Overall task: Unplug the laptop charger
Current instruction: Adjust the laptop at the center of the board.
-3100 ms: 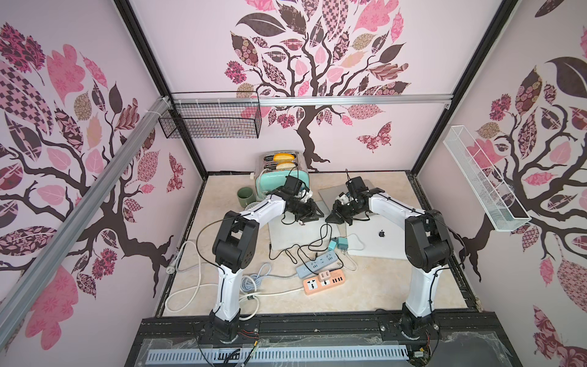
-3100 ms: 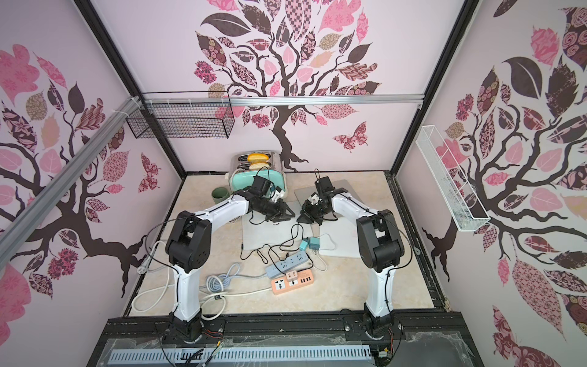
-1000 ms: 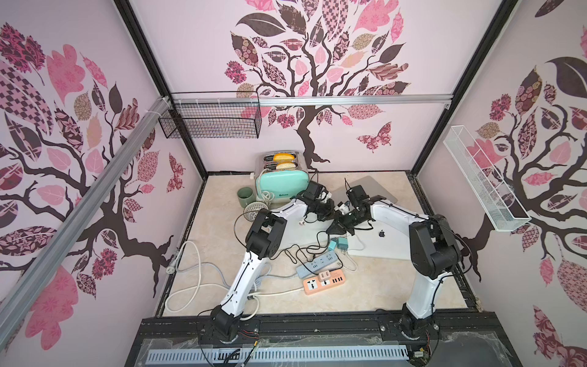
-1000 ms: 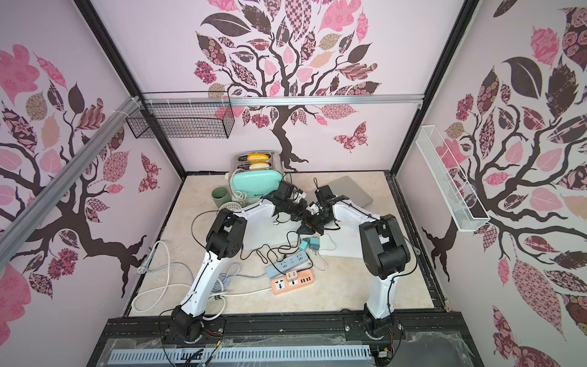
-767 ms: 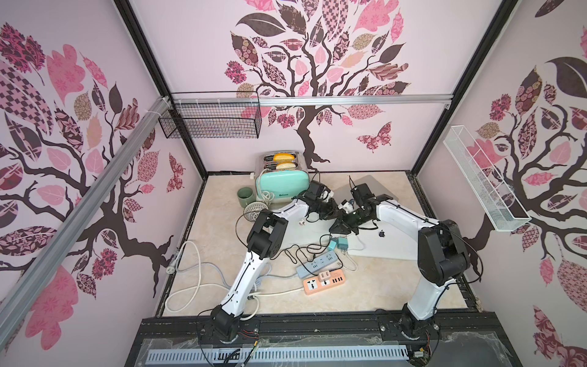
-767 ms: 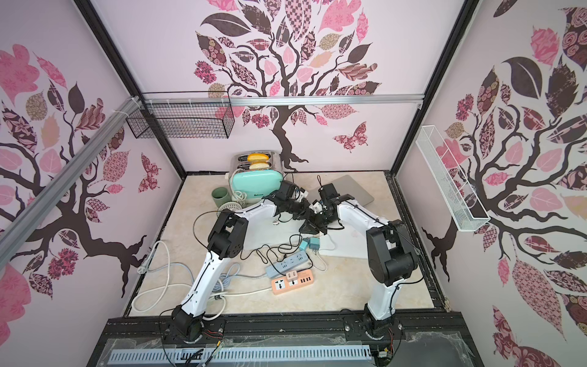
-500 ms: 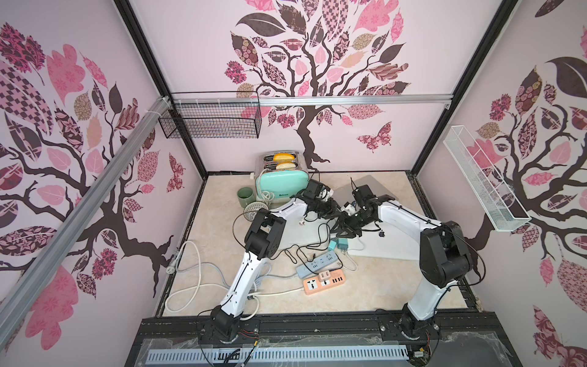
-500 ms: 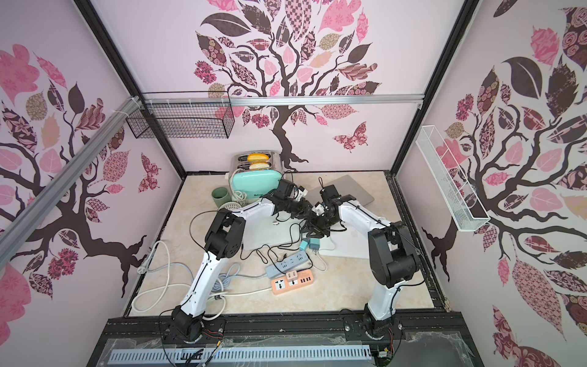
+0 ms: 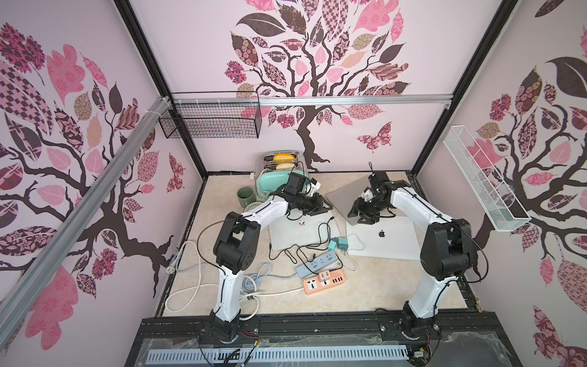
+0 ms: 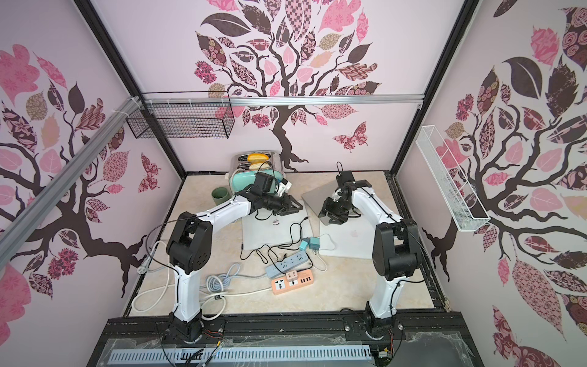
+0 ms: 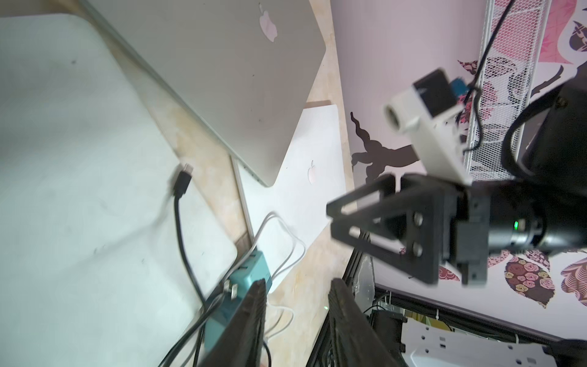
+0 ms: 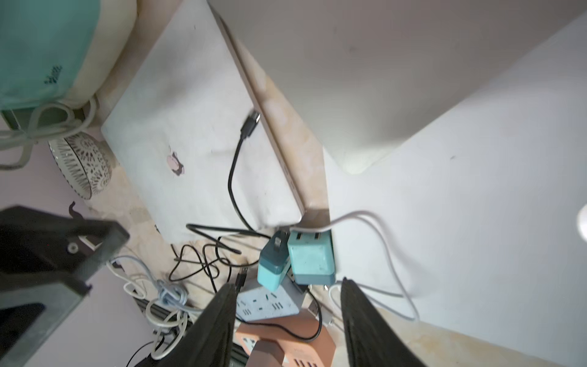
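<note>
Out on the table between the arms, the charger cable (image 12: 229, 184) lies slack over the lid of the left laptop (image 12: 178, 105). Its plug (image 12: 251, 122) is loose by the edge and in no port, though the other end sinks into the tangle and I can't quite tell which adapter it feeds. I count three closed laptops, the grey laptop (image 9: 344, 198) half hidden under the right arm and overlapping the white laptop (image 9: 394, 241), plus two teal adapters (image 9: 342, 244), a grey-blue power strip (image 9: 317, 263) and an orange power strip (image 9: 324, 282). The left gripper (image 9: 324, 207) and right gripper (image 9: 362, 219) both hang with fingers spread, holding nothing.
</note>
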You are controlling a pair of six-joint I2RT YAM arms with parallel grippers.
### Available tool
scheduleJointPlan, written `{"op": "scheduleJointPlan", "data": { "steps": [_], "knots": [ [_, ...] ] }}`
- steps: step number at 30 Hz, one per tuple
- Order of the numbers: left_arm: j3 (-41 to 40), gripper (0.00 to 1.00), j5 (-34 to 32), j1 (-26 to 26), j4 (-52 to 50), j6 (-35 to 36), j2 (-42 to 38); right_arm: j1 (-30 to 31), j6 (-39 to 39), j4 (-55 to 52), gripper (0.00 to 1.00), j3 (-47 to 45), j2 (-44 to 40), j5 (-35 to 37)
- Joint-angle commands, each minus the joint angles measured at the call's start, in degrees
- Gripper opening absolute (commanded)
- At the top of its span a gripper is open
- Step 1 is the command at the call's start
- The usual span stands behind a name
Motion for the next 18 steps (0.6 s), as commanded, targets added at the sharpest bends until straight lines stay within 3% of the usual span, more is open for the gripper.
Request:
{"op": "scheduleJointPlan", "data": {
  "steps": [1,4,10,18],
  "knots": [
    [-4.27,0.37,0.87,0.59,-2.22,3.71,-5.79,-2.39,1.85,0.65,0.56,-0.84,1.14,1.25],
    [-8.38,0.38,1.03,0.61,-3.95,5.28,-9.99,-4.70,8.54,9.46,0.55,-6.38,1.30,-3.84],
    [-16.21,0.39,0.48,1.51,-2.21,3.98,-16.57,-4.73,8.03,8.78,0.56,-4.43,4.48,-4.62],
    [-17.85,0.42,-0.97,2.44,-2.94,4.48,-19.64,-4.67,10.83,12.38,0.55,-5.45,8.13,-5.57]
  ]
}}
